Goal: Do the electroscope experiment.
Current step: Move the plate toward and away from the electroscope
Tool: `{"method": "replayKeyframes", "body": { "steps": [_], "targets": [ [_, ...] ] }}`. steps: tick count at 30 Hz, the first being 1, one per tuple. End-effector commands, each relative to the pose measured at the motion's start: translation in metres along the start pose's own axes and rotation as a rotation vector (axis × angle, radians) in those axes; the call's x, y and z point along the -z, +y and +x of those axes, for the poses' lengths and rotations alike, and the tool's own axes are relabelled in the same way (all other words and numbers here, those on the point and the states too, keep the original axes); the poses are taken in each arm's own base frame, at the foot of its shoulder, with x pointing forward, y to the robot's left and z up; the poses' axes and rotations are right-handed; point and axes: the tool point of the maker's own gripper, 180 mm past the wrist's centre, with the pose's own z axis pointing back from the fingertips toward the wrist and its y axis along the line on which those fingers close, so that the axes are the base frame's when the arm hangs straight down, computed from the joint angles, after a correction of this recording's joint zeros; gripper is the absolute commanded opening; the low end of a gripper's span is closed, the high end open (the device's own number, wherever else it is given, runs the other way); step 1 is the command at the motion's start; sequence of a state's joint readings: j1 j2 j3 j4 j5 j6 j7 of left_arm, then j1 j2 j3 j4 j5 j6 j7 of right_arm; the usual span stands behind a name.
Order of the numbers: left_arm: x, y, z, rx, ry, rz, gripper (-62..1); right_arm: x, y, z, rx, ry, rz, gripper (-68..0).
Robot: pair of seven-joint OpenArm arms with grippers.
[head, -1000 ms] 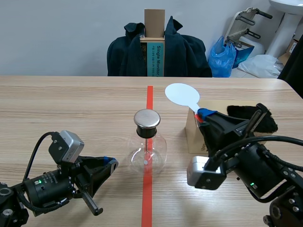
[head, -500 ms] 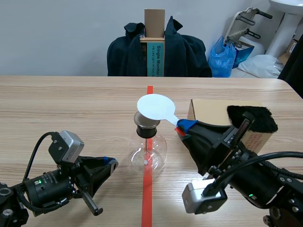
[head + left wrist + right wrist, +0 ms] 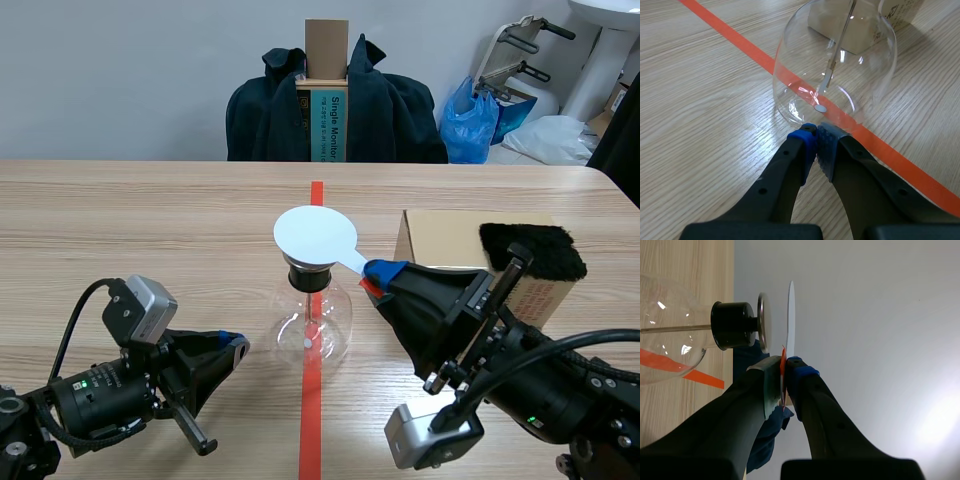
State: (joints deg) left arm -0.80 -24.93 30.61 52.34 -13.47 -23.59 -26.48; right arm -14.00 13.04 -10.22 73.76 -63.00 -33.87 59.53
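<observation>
A round glass electroscope flask (image 3: 312, 322) with a black stopper and a metal cap plate stands on the orange-red line; a rod hangs inside the flask (image 3: 835, 65). My right gripper (image 3: 378, 275) is shut on the handle of a white round paddle (image 3: 316, 238), and the disc hovers flat just over the metal cap. In the right wrist view the paddle (image 3: 790, 315) sits edge-on, a small gap from the cap plate (image 3: 762, 322), with my right gripper (image 3: 783, 375) clamped on it. My left gripper (image 3: 232, 348) rests low at the flask's left, shut on nothing (image 3: 816, 136), tips near the glass base.
A cardboard box (image 3: 455, 250) stands right of the flask with a black furry cloth (image 3: 532, 252) on top of it. Across the table a chair draped in a dark jacket (image 3: 335, 105) holds a tall box. Blue bags lie at the far right.
My right arm has swung the white paddle leftward, from above the cardboard box to over the flask's metal cap. The left arm has stayed still.
</observation>
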Motion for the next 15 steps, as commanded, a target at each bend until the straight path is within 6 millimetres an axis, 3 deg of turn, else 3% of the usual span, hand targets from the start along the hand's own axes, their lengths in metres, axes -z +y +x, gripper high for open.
{"method": "replayKeyframes", "body": {
  "steps": [1, 8, 15],
  "targets": [
    [0.004, 0.001, 0.015, 0.005, -0.051, -0.001, -58.2, 0.001, -0.012, -0.008, -0.046, 0.0, -0.027, -66.9],
    [0.002, 0.0, 0.013, 0.002, -0.046, -0.001, -58.2, 0.001, -0.013, -0.012, -0.046, 0.025, -0.029, -66.9],
    [0.002, 0.0, 0.013, 0.003, -0.046, 0.0, -58.2, -0.002, -0.014, -0.044, -0.043, 0.205, -0.033, -66.9]
  ]
}}
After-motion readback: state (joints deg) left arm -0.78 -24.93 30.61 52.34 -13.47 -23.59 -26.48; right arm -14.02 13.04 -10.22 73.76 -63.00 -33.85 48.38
